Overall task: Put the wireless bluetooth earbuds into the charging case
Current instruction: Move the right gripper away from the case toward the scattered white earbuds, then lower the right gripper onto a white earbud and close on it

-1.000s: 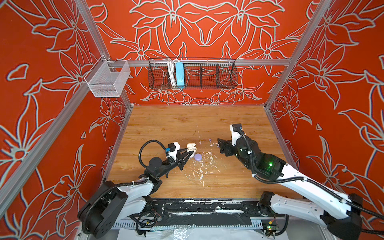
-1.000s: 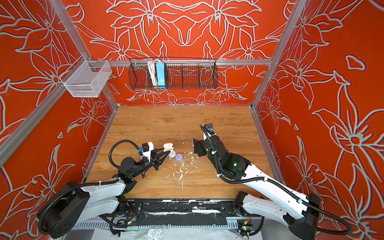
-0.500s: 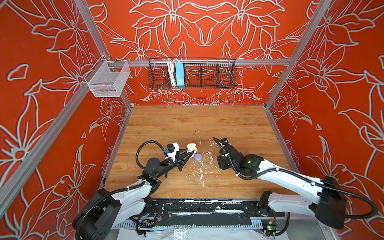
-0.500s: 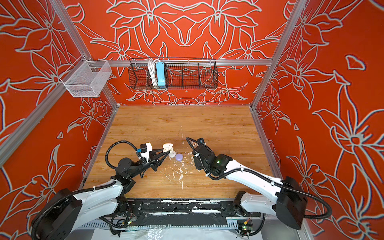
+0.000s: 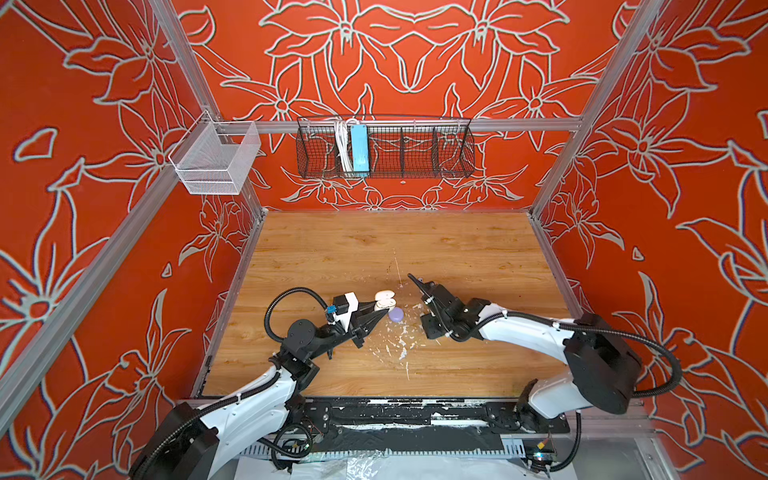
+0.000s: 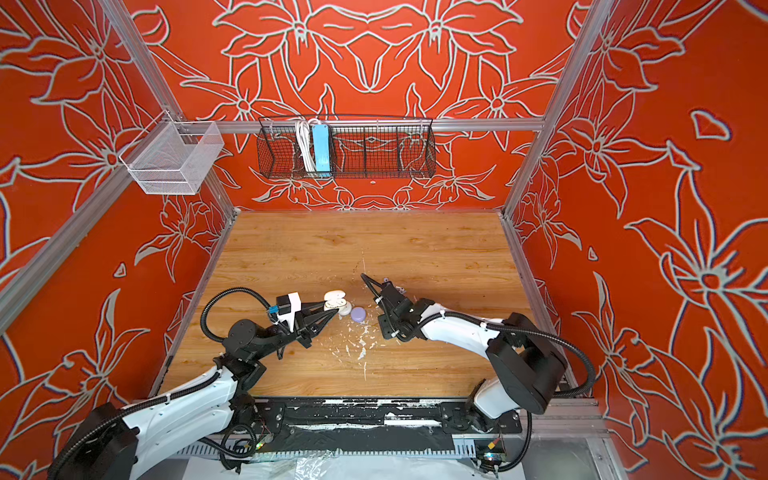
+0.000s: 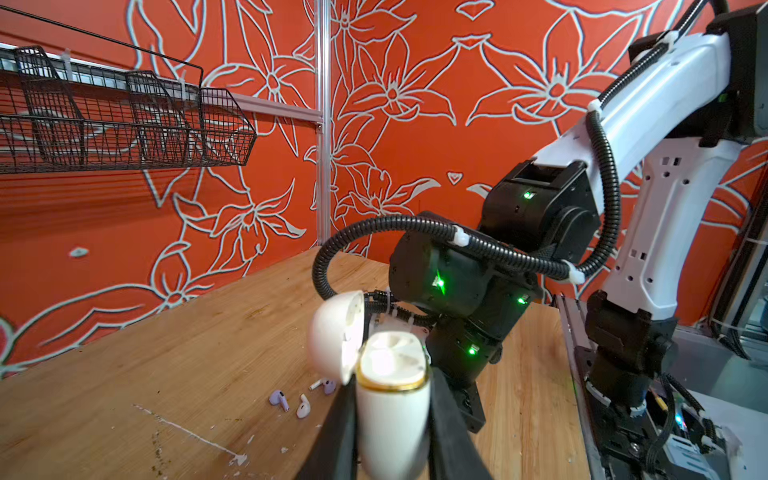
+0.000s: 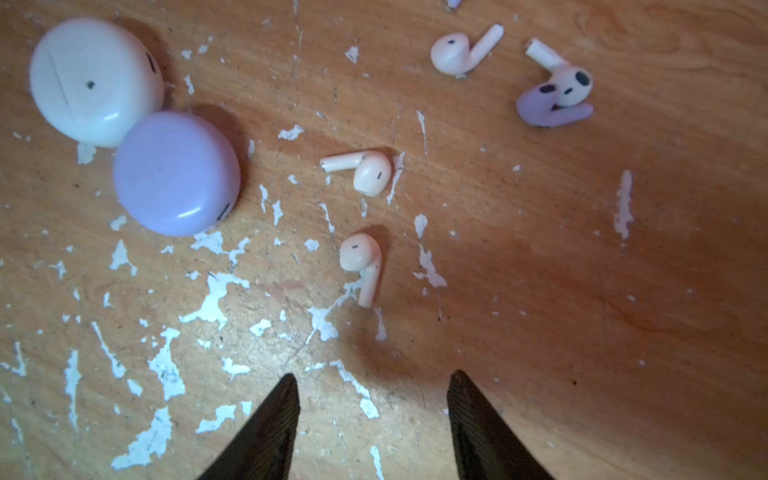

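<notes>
Now clamping open case, earbuds loose

Clamping left claw (image 7: 391, 384) on cream charging case (image 7: 392, 424), lid hinged open. Holding right claw (image 8: 374, 376) apart over the table (image 8: 623, 332), gripping nothing. Lying loose on the table ahead of its tips: earbuds (image 8: 359, 257), five fully visible in right wrist view. Two cream nearest, one white farther, one white touching one lavender. Sitting closed and touching each other nearby: white case (image 8: 93, 81), lavender case (image 8: 176, 174). Showing in both top views just beside the clamped case.
</notes>
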You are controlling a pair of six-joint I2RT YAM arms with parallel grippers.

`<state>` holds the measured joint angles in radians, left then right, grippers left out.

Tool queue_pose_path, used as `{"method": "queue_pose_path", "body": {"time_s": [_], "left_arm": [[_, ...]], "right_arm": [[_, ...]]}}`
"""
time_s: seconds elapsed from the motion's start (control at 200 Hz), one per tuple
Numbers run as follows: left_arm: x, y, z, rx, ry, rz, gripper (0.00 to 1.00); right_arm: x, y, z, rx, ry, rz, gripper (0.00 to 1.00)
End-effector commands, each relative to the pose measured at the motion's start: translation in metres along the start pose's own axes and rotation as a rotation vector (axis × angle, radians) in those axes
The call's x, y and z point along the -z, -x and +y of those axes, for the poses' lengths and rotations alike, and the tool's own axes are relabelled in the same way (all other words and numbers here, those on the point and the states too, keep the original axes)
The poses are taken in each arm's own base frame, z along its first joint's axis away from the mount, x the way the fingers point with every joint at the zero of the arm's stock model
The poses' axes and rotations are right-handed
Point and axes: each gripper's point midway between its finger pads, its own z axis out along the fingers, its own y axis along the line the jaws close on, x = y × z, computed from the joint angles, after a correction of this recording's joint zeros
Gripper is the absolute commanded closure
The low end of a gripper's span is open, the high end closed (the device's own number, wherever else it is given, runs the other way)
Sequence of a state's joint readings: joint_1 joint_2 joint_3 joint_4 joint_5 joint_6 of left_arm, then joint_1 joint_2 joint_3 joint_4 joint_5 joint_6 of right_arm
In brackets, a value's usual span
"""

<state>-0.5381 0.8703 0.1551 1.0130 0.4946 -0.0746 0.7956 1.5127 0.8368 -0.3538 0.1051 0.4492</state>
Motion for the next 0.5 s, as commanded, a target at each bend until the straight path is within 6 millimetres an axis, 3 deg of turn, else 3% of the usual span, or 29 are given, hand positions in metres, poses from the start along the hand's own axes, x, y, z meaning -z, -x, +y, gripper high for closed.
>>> {"method": "queue_pose_path", "body": {"time_s": [0.0,0.495], "left_arm": [[0.000,0.002,-0.002,-0.022,-0.006,-0.006,1.00],[0.007,0.006,-0.001,-0.057,0.028,-0.014,1.00]], "right_arm": [[-0.004,0.016,0.009,-0.015,0.044,-0.006,0.40],[-0.042,0.022,0.012,-0.012,0.013,0.135,0.47]]}}
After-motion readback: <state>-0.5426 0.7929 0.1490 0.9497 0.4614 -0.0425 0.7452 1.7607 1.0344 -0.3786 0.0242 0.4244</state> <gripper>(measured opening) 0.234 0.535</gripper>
